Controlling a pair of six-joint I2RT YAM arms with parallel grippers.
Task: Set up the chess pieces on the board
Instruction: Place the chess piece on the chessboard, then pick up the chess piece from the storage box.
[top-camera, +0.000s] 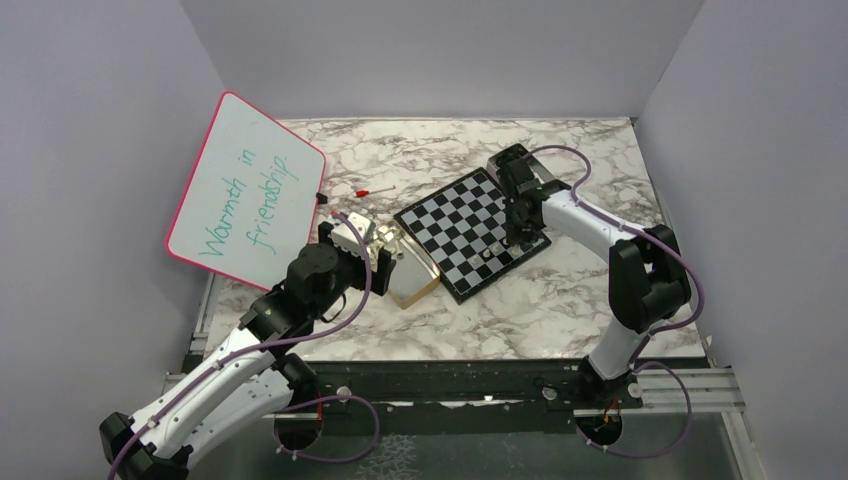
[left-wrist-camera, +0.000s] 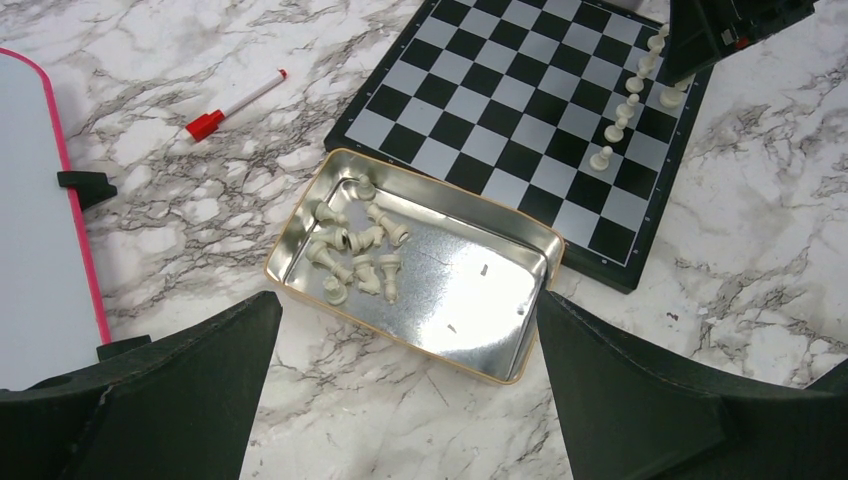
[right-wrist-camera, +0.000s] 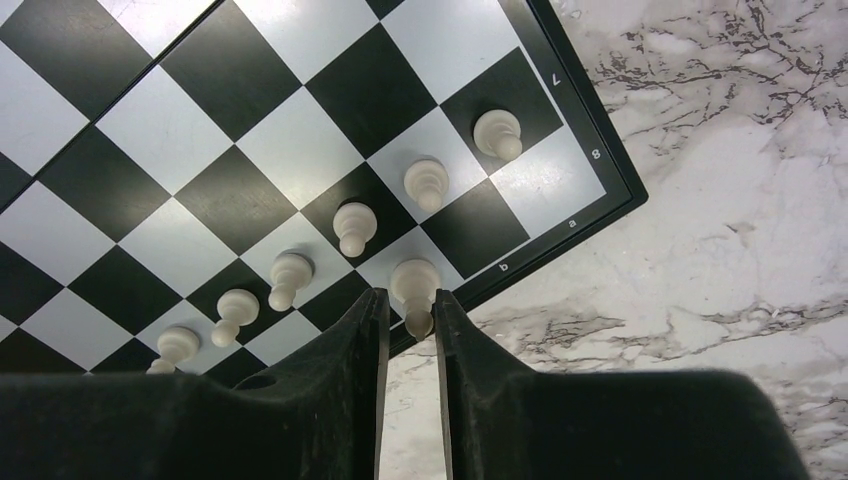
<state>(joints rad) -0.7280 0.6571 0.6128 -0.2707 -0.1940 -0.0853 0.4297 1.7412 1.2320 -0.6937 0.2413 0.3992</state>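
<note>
Two lots of pale, whitish chess pieces (left-wrist-camera: 355, 255) are out. The left-hand lot, about ten, lies tumbled on its side in one end of an open tin (left-wrist-camera: 480, 300). The right-hand lot stands upright on the board (left-wrist-camera: 500, 110), six small round-headed ones in a straight row (right-wrist-camera: 355, 225) one rank in from its right edge. The board lies skewed at mid-table, its left side touching the tin. The left gripper (left-wrist-camera: 408, 300) hangs above the tin with its jaws spread wide, holding nothing and touching nothing. The right gripper (right-wrist-camera: 411, 297) is down at the board's edge rank with only a narrow slit between its fingers (right-wrist-camera: 340, 380). A seventh piece (right-wrist-camera: 413, 285) stands on its square in that slit, beside the printed letter b. Whether the jaws pinch it or merely flank it I cannot tell. At far left a pink-framed whiteboard (top-camera: 245, 195) stands tilted, with teal handwriting on its glossy face. A white marker (left-wrist-camera: 235, 103) with a red cap lies between it and the board. The tin is shallow, rectangular and round-cornered, mirror-bright inside with a gold rim. The board has matte black and white squares and a thin black border. The table (top-camera: 560, 300) is grey-veined white marble.
</note>
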